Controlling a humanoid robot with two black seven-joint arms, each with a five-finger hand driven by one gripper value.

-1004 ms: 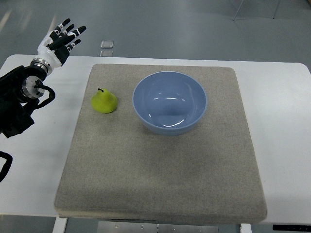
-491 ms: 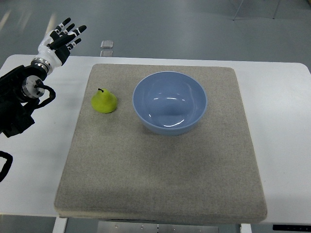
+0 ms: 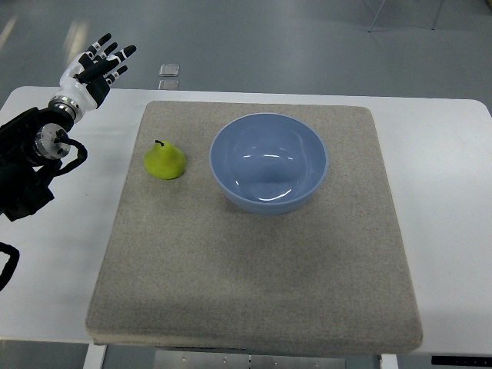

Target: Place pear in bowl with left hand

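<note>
Left hand raised, fingers spread, holding nothing; pear (upright on mat) lies below-right of it, bowl farther right.

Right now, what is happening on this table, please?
The robot's left hand is raised over the far left corner of the white table, fingers spread, holding nothing. The small green pear sits untouched on the grey felt mat, just left of the empty light blue bowl. The grasp has not yet begun.
</note>
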